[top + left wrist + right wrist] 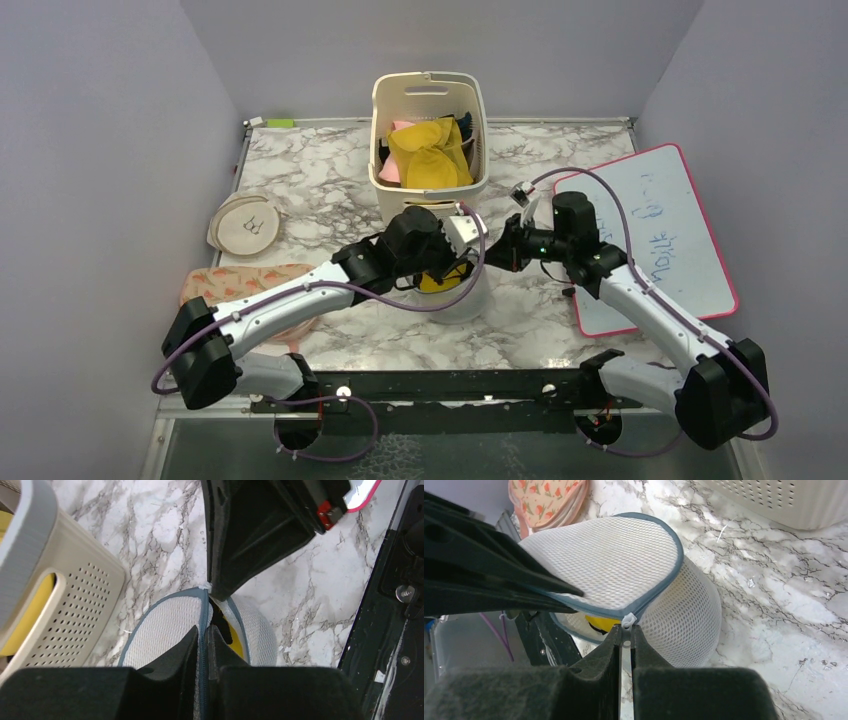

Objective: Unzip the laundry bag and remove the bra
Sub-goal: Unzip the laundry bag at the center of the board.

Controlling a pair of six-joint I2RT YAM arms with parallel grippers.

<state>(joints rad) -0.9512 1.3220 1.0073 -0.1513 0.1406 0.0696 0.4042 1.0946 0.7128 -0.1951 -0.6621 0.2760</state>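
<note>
Your left pincer (202,632) clamps the bag's (160,635) trim (202,607); right pincer (625,632) nips the zip pull (628,619). Bag sits on the desk (330,170), before the basket (378,130). Hold left firm; drag the pull along the trim.

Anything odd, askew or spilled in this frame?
Nothing spilled or damaged. The laundry bag is partly unzipped, its lid pinched by the left hand, and the right hand holds the zip pull. A yellow item shows inside.
</note>
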